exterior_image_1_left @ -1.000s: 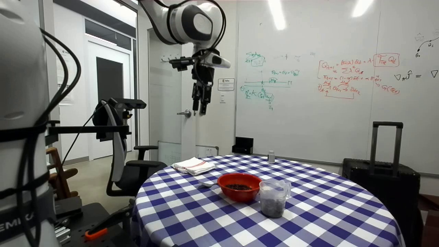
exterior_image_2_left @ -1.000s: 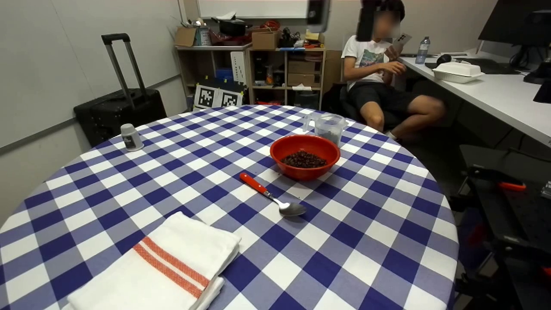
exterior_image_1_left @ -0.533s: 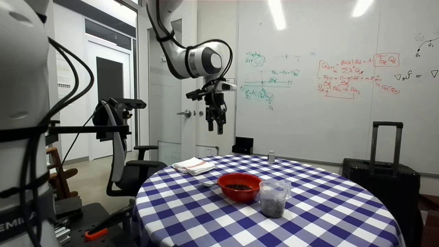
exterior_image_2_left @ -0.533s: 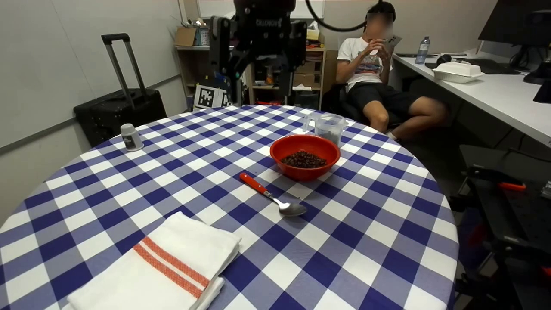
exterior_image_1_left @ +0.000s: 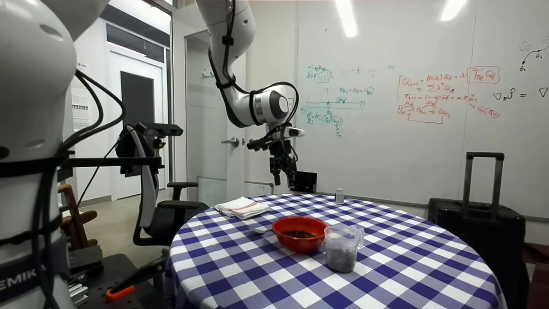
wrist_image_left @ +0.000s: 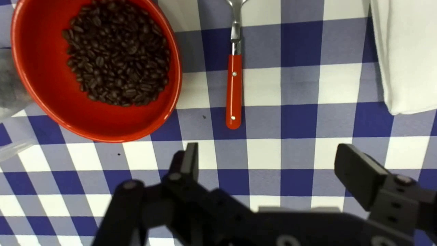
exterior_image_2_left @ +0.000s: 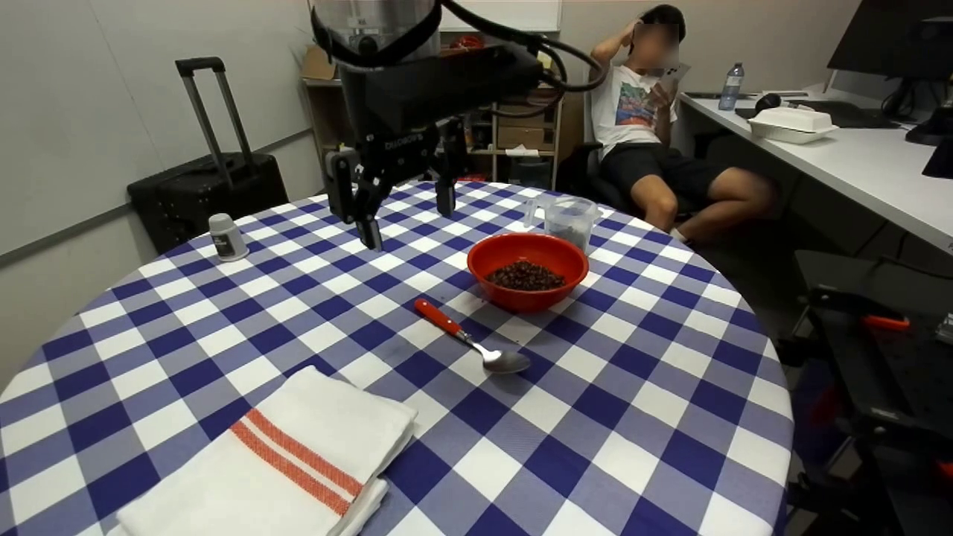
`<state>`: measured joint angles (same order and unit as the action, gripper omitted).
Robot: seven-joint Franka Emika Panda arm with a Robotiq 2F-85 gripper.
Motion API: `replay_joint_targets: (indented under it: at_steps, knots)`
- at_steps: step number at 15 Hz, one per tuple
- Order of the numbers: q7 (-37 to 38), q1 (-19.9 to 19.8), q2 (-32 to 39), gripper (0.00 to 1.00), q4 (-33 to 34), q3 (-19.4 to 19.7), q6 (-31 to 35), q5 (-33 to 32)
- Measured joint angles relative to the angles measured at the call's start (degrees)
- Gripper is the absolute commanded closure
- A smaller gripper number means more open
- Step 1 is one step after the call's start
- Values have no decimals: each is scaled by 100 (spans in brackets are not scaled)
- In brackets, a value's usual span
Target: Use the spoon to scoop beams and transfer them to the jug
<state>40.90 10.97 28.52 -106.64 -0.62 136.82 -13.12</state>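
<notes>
The spoon (exterior_image_2_left: 469, 339) has a red handle and a metal bowl and lies flat on the checkered cloth; its handle shows in the wrist view (wrist_image_left: 234, 85), its bowl end cut off. The red bowl (exterior_image_1_left: 300, 247) holds dark beans (wrist_image_left: 117, 58). The jug (exterior_image_1_left: 342, 251), translucent and darker low down, stands upright beside the bowl; in an exterior view the bowl partly hides it (exterior_image_2_left: 573, 217). My gripper (wrist_image_left: 266, 148) is open and empty above the table, its fingers pointing down. In the wrist view the spoon's handle end lies just beyond the fingertips, nearer the left finger.
A folded white towel with red stripes (exterior_image_2_left: 298, 454) lies on the round table near the spoon. A small grey-white shaker (exterior_image_2_left: 227, 238) stands near the table's edge. A black suitcase (exterior_image_1_left: 476, 240) stands beside the table. A person (exterior_image_2_left: 644, 112) sits beyond the table.
The arm has come down and toward the table, and the gripper is now lower and has turned somewhat. The spoon, bowl and jug have not moved. The seated person has shifted their arms.
</notes>
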Motion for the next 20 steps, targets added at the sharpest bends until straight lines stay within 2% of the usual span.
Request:
replay_joint_targets:
  at_steps: [10,20]
  knots:
    - [-29,48,1254,0,1256,339,-501,187]
    - [-415,-262,1850,0,1977,353,-1390,977]
